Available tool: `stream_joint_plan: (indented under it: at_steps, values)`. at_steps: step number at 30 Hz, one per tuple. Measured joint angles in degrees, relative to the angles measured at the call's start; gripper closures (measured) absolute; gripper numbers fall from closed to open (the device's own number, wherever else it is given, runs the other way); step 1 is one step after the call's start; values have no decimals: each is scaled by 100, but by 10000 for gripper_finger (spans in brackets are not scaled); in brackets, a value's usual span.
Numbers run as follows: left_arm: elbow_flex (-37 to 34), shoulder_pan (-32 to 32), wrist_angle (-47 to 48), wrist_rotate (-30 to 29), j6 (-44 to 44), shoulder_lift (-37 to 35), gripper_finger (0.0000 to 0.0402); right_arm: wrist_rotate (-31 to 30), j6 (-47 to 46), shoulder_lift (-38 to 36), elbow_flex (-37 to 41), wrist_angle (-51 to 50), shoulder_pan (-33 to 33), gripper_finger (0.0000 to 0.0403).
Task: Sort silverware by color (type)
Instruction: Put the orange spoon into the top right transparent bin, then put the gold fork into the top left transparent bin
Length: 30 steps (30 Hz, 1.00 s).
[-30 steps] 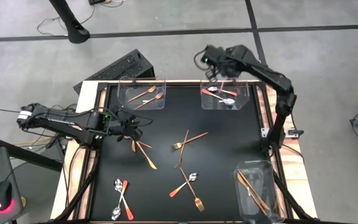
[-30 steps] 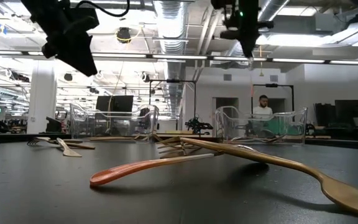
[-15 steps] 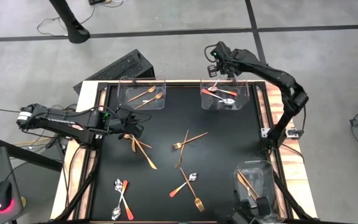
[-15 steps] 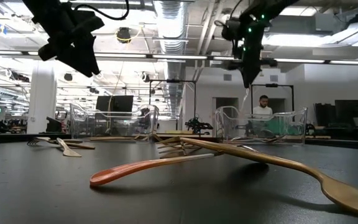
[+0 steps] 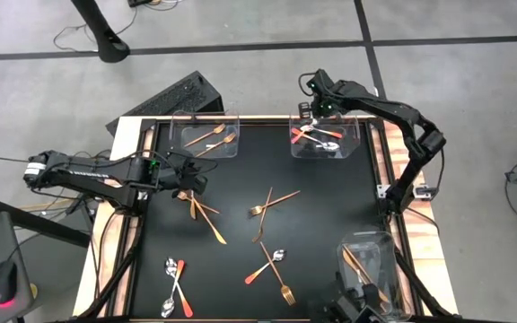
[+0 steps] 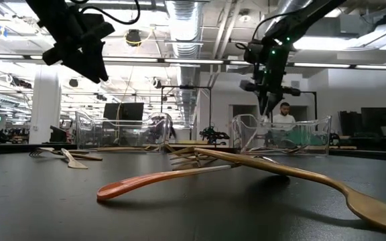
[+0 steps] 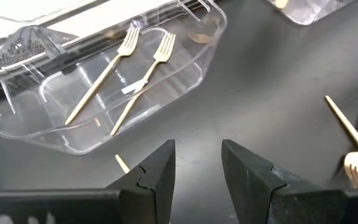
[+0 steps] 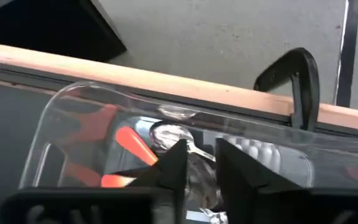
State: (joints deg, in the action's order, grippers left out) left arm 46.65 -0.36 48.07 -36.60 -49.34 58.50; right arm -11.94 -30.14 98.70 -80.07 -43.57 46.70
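Observation:
The silverware lies spread on the black table (image 5: 240,170). Crossed gold forks (image 5: 272,206) sit mid-table, gold pieces (image 5: 206,220) left of them, red-handled spoons (image 5: 173,283) at the near left, and a spoon and fork (image 5: 272,265) near the front. My right gripper (image 5: 308,115) hangs low over the far right bin (image 5: 346,145), fingers apart above the red-handled spoons (image 8: 129,143) lying in it. My left gripper (image 7: 197,180) hovers open over the table's left side, close to the far left bin (image 7: 191,81), which holds two gold forks (image 7: 104,74). My right gripper has its fingers apart on either side of a silvery spoon part (image 8: 197,168) inside the bin. The fingers point steeply down from the far side. I cannot tell whether they touch the spoon.
A third clear bin (image 5: 386,249) at the near right holds long gold sticks. A black clamp (image 8: 291,74) grips the wooden far edge beside the spoon bin. A black box lies beyond the far left corner. A person shows far behind the table.
My right gripper has come down from beyond the table's far edge onto the far right bin, tipping and rolling as it sank. The thin spoon that hung below it has come down with it into the bin.

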Motion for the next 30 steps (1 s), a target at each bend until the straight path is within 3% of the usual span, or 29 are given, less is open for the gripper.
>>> stream_joint_plan:
  at_steps: [6, 10, 18, 21, 30]
  values:
    - [0, 9, 0, 55, 59, 0, 284, 4, 211, 0, 2, -369, -82, 205]
    - [0, 9, 0, 322, 63, 0, 284, 2, 362, -78, 4, -627, -280, 173]
    - [0, 9, 0, 469, 65, 0, 284, 41, 673, -566, 2, -574, -940, 180]
    - [0, 9, -6, 424, 65, 0, 284, 309, 667, -750, 2, -529, -1198, 187]
    - [0, 9, -272, -121, 304, 0, 284, 560, 192, -931, 2, -516, -2139, 195]
